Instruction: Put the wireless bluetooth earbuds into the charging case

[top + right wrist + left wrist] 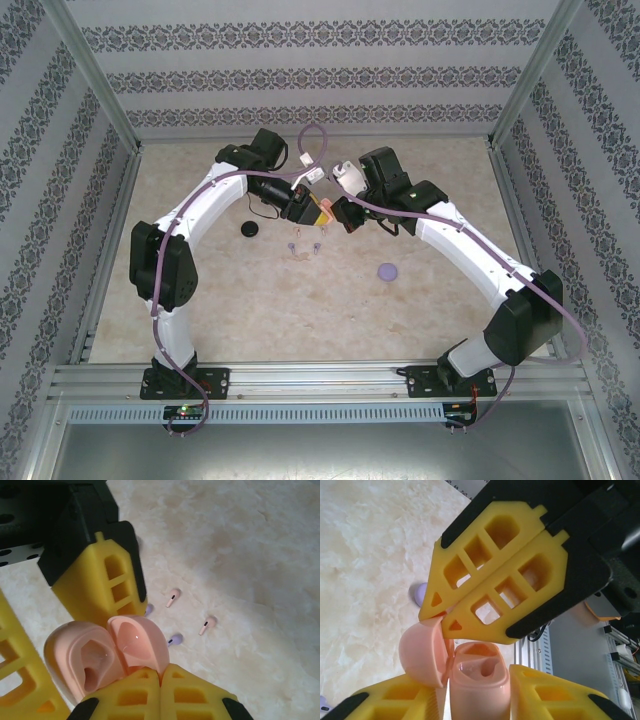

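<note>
The pale pink charging case (480,690) stands between my left gripper's (470,685) yellow fingers, which are closed on its body. Its lid (425,652) hangs open to one side, and both wells inside look empty. My right gripper (161,672) is shut, with its tips against the lid's (137,642) rim. In the top view the two grippers meet above the table's middle (322,212). On the table below lie two pink earbuds (172,597) (206,625) and two purple earbuds (175,640) (148,610).
A black disc (249,230) lies left of the grippers and a purple disc (388,271) lies to the right. The pink earbuds (306,249) rest just in front of the grippers. Patterned walls and a metal frame (320,378) enclose the marbled table.
</note>
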Controlling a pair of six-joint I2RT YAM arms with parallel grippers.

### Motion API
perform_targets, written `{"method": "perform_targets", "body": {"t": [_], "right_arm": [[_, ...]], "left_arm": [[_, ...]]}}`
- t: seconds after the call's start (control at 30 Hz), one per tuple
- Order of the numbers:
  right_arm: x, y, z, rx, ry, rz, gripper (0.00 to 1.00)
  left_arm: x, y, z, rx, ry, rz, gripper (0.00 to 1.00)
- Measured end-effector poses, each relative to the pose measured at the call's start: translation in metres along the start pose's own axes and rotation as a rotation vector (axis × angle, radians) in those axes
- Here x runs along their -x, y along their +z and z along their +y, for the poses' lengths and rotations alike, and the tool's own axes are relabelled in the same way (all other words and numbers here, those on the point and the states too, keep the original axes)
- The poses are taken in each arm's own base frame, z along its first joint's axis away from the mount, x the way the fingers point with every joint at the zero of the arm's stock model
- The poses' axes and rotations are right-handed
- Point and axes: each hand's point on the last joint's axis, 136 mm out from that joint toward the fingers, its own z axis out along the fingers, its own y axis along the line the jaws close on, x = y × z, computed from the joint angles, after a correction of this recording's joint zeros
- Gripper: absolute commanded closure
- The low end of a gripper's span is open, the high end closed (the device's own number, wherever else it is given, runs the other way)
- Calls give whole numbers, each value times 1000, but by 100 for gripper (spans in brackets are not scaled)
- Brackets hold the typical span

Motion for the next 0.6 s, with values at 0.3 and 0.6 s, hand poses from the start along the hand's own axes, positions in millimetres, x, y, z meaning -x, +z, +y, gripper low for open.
{"method": "perform_targets", "body": {"t": [0.3,0.6], "right_arm": [[-1,0,-2,-9,2,4,98],[3,-6,-14,-26,63,4,74]], "left_arm": [[-1,1,0,-7,1,4,100],[4,2,1,-19,40,-40,100]]}}
